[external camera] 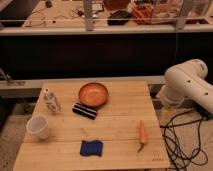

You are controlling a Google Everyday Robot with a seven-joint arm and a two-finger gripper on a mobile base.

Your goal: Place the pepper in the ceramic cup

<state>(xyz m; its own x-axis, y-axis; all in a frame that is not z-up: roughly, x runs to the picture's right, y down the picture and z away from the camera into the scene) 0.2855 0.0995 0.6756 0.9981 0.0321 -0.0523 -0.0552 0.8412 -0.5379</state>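
Nothing's grabbed yet, so this is the very start. The orange pepper (143, 134) lies on the desk (117, 125) near its right edge, and the white ceramic cup (39, 126) is well apart at the left. Only the robot's white arm (187, 82) shows at right. The claw is out of shot, so no telling its state. Next move, probably: reach down over the pepper.
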